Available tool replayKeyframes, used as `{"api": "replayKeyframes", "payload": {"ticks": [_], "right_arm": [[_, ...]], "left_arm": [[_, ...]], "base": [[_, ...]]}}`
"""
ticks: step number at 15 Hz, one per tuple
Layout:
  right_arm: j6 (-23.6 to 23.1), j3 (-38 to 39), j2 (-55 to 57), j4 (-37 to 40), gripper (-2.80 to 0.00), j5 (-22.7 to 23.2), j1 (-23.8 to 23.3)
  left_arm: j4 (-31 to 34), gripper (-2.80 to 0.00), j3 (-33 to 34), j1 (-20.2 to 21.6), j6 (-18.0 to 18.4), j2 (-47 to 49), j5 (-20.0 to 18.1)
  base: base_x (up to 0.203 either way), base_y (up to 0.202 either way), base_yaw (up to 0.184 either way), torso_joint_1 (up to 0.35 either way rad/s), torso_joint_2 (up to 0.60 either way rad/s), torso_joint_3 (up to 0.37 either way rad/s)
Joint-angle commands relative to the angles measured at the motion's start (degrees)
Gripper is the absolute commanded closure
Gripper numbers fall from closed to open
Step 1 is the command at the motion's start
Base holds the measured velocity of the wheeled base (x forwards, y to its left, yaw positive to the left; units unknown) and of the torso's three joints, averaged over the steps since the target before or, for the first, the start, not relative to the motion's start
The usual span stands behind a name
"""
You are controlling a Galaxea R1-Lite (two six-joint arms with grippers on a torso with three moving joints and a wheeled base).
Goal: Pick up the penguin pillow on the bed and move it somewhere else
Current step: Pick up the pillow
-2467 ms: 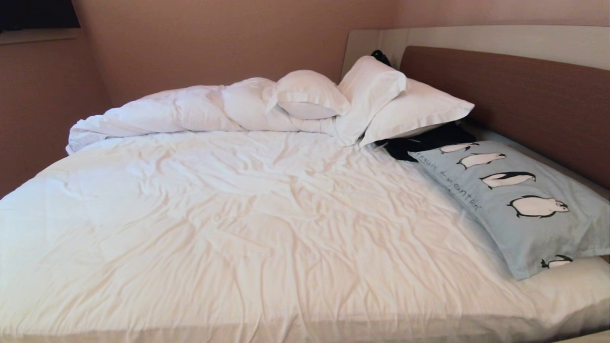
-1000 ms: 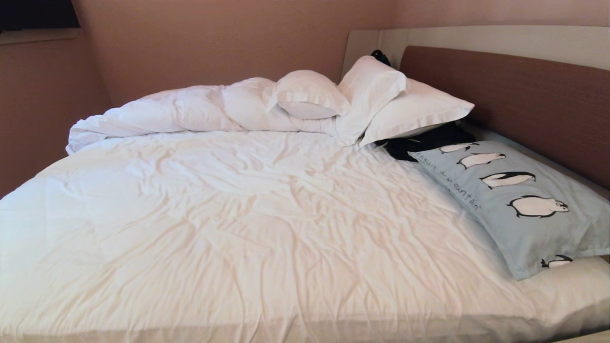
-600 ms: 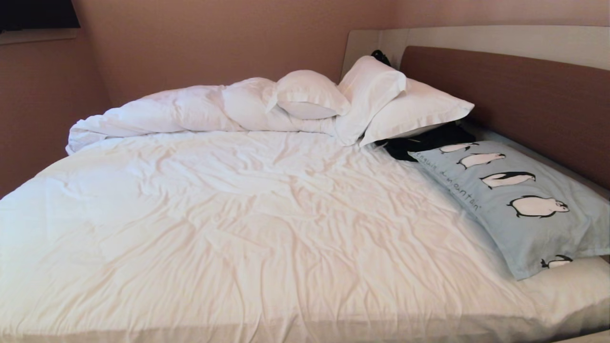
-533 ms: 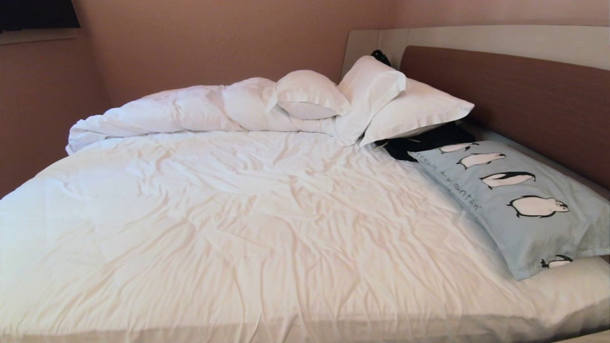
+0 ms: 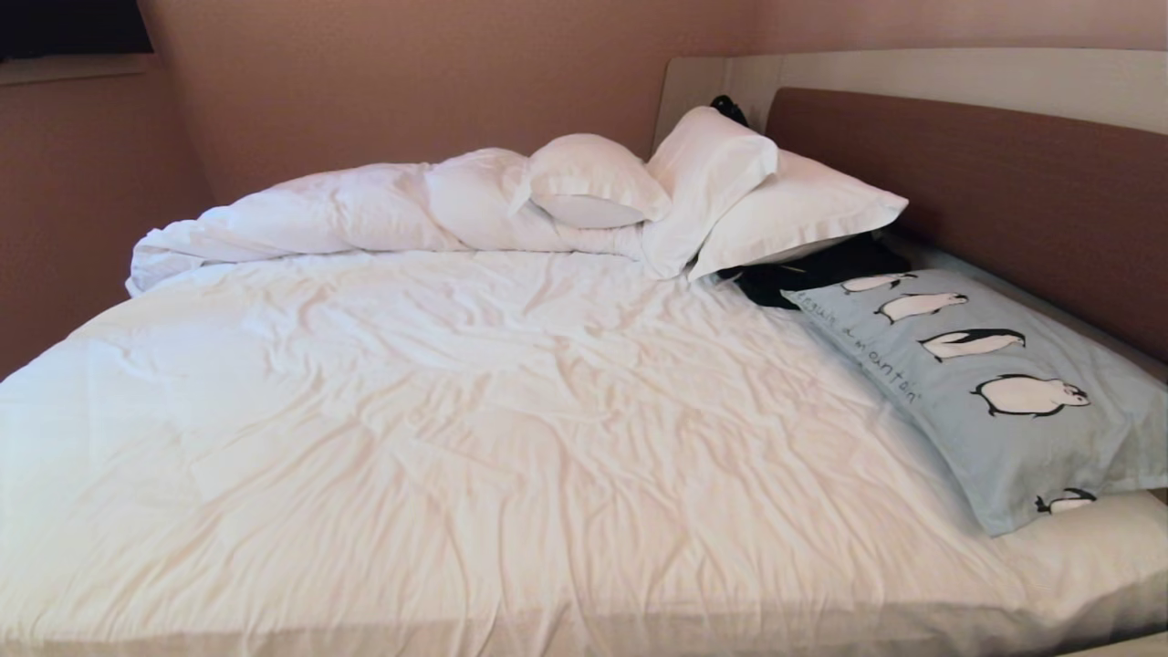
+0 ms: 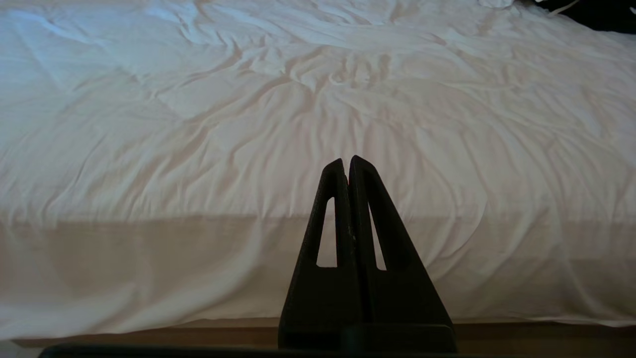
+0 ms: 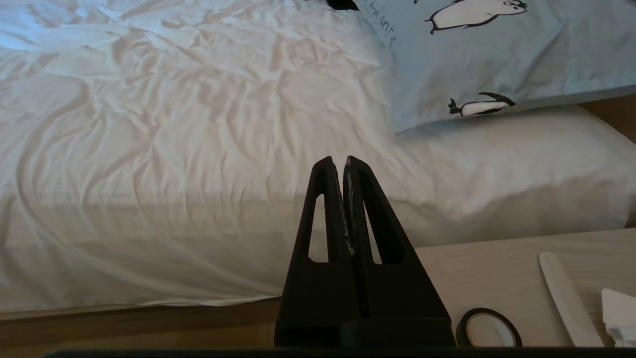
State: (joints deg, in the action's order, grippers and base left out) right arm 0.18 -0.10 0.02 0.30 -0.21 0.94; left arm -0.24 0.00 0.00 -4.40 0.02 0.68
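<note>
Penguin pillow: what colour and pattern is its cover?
Light blue with black-and-white penguins and dark lettering; the penguin pillow shows best in the head view.

The penguin pillow (image 5: 995, 392) ran off the head view's right edge, its lettering too small to read. A dark item (image 5: 812, 269) lay half hidden under the white pillows (image 5: 785, 214). On the surface (image 7: 497, 278), a white object (image 7: 618, 311) was cut off.

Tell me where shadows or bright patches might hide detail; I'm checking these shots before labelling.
Head view: the sheet glows brightest at the left, and the penguin pillow reads clearly. Left wrist view: a shadow band darkens the bed along its side, behind the shut left gripper. Right wrist view: the same band, behind the shut right gripper.
</note>
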Motion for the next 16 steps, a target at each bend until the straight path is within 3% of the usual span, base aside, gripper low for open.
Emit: {"api": "replayKeyframes", "payload": {"ticks": [1,4,16], "right_arm": [[0.0,0.0,0.0,0.0,0.00,0.0,0.0],[0.0,0.0,0.0,0.0,0.00,0.0,0.0],[0.0,0.0,0.0,0.0,0.00,0.0,0.0]], "left_arm": [[0.0,0.00,0.2,0.0,0.0,0.0,0.0],[0.0,0.00,0.2,0.0,0.0,0.0,0.0],[0.0,0.00,0.2,0.0,0.0,0.0,0.0]], "base": [[0.000,0.000,0.000,0.000,0.00,0.000],[-0.098,0.000,0.000,0.003,0.00,0.001],[0.000,0.000,0.000,0.000,0.00,0.000]]}}
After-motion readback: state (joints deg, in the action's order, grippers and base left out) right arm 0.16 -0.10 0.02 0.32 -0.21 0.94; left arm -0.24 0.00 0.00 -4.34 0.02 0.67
